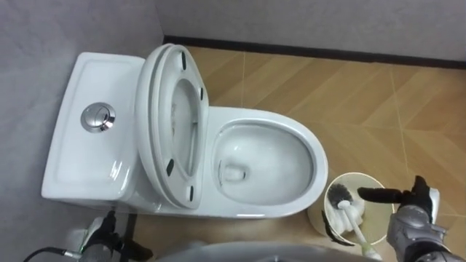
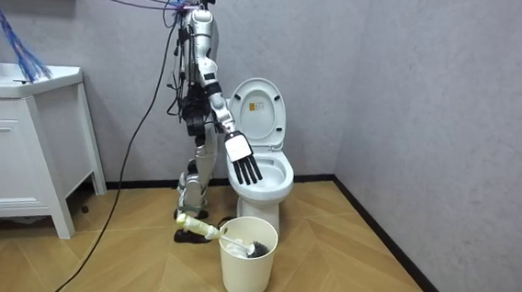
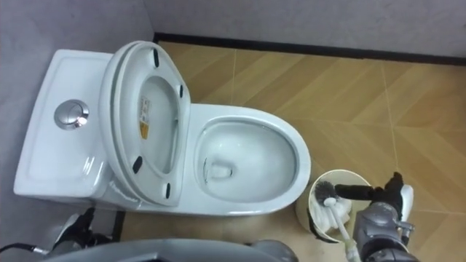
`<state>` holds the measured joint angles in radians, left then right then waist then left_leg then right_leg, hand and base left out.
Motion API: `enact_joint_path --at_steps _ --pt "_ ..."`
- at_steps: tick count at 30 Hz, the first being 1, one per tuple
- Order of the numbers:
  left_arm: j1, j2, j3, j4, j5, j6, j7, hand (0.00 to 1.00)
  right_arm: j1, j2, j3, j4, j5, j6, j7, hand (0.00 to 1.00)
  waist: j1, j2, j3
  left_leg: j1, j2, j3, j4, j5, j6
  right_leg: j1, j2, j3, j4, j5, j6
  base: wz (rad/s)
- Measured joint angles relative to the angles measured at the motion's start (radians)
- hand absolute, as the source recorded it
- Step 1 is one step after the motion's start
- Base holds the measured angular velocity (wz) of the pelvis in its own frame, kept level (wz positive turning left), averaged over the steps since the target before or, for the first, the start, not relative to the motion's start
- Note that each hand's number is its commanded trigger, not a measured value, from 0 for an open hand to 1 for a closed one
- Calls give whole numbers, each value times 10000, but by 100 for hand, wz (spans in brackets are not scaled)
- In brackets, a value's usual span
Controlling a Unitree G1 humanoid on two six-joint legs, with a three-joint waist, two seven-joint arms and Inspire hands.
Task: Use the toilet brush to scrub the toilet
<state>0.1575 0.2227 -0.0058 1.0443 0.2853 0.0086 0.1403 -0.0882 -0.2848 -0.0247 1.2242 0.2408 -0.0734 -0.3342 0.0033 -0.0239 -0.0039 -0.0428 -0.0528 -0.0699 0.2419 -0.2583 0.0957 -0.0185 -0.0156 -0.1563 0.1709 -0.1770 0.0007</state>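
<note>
The white toilet (image 1: 314,156) stands with its seat and lid (image 1: 156,124) raised against the tank (image 1: 80,156); the bowl is open. At the right of the bowl stands a cream bucket (image 1: 364,177). The toilet brush (image 1: 338,195) rests in it, dark bristle head inside and white handle leaning over the rim. My right hand (image 1: 419,198) hovers above the bucket, open, dark fingers straight and holding nothing. In the room view this hand (image 2: 242,154) hangs in front of the bowl, well above the bucket (image 2: 248,269). My left hand (image 1: 98,234) hangs low beside the tank.
I stand at the toilet's side, by the grey wall behind the tank. A white vanity cabinet (image 2: 12,147) stands at the room view's left. The pale end of the brush's handle juts out over the wood floor beside the bucket. Open floor stretches beyond the bucket.
</note>
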Motion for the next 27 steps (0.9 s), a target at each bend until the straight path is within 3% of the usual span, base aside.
enact_joint_path --at_steps 8,12,15,18,23,27 --pt "-445 10 -71 259 9 73 -58 0 -476 -34 0 824 -22 307 503 0 20 62 48 -373 7 -75 -12 82 -59 -362 -8 -87 25 33 -52 2" --pt "-839 141 -1 630 12 66 -63 0 -715 -356 -2 1011 -48 319 718 0 107 234 90 -732 61 171 132 86 -62 -893 -22 -70 409 30 -53 -4" --pt "-973 324 0 801 1 69 -39 0 -937 -483 -3 1191 -60 318 786 0 145 235 102 -1047 78 348 291 87 -63 -1274 -50 -95 630 29 -54 -9" --pt "-1009 328 -9 858 2 72 -15 0 -1016 -527 -5 1388 -58 440 853 0 163 227 112 -1332 55 461 363 97 -43 -1558 -107 -118 731 29 -53 3" --pt "-1335 327 -371 1234 3 163 -1 0 -1218 -526 12 1803 -37 561 924 0 262 179 182 -2301 43 689 980 100 -36 -2430 -199 -115 1185 29 -53 1" --pt "-1619 339 -514 1233 -9 186 27 0 -1294 -531 5 2130 -14 728 966 0 260 145 330 -3012 67 910 1461 93 -26 -3162 -310 -176 1873 -80 -76 12"
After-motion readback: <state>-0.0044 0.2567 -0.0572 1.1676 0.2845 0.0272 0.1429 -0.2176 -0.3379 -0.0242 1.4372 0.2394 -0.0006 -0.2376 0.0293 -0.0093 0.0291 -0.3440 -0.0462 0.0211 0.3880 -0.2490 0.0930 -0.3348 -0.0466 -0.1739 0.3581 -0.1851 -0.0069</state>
